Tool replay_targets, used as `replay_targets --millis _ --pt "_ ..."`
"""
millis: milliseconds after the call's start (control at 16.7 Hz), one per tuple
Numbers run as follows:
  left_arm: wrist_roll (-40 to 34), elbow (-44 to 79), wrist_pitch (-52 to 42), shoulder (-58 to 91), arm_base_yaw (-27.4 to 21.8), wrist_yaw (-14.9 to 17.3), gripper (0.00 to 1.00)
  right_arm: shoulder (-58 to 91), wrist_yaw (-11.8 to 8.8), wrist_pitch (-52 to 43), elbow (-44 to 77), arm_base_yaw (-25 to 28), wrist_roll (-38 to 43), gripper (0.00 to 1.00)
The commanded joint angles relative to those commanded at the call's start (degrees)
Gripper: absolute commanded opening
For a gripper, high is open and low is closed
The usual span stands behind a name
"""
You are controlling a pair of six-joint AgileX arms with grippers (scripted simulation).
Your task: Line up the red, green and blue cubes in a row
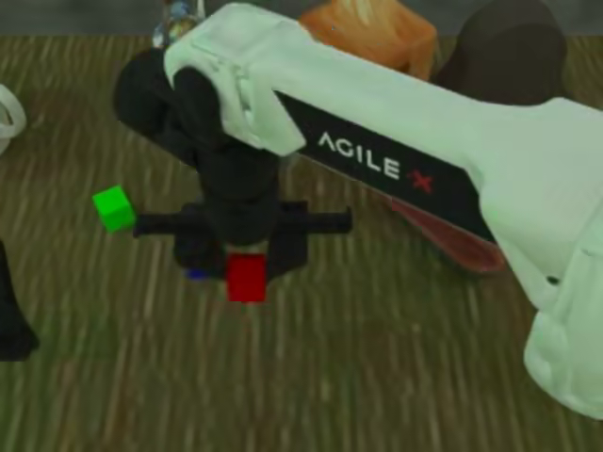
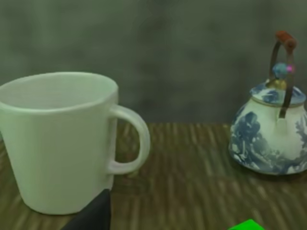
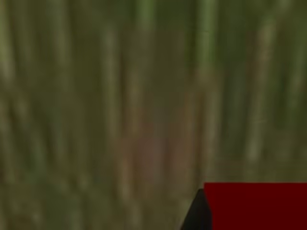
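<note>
The right arm [image 1: 443, 179], white with a black AgileX panel, reaches in from the right edge across the far half of the wooden desk [image 1: 377, 377] and bends its black wrist down at centre-left. Its right gripper [image 1: 247, 273] hangs there over the boards with the red cube [image 1: 247, 277] at its tip; the right wrist view shows that cube [image 3: 254, 206] pressed against one dark finger [image 3: 197, 215], so it looks grasped, though the other finger is hidden. Behind the arm at the far edge sit an orange wooden box [image 1: 377, 33] and a dark rounded shape [image 1: 504, 52]. The left arm [image 1: 11, 320] shows only as a dark piece at the left edge, parked, and I cannot tell how it is set. Its wrist view takes in a white mug [image 2: 62, 139], upright with nothing visible inside, and a blue-and-white teapot [image 2: 268, 134], lid on, well apart from it. The green cube [image 1: 114, 208] lies left of the gripper, apart from it. The blue cube [image 1: 196, 274] peeks out just left of the red cube, mostly under the gripper.
</note>
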Motion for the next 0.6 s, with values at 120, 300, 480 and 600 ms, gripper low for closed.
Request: replay_targets --millis 120,300,480,600 --pt "0.0 0.0 0.0 0.0 0.0 0.0 1.0 1.1 0.2 -1.0 2.0 2.0 1.9 0.0" --pt "0.0 0.0 0.0 0.0 0.0 0.0 1.0 1.2 0.2 -1.0 2.2 2.1 2.0 0.0" --pt "0.0 0.0 0.0 0.0 0.0 0.0 1.0 0.9 0.0 0.1 1.1 2.1 2.0 0.0" --pt "0.0 0.0 0.0 0.0 0.0 0.0 1.0 0.8 0.1 3.4 -2.2 2.1 2.0 0.0"
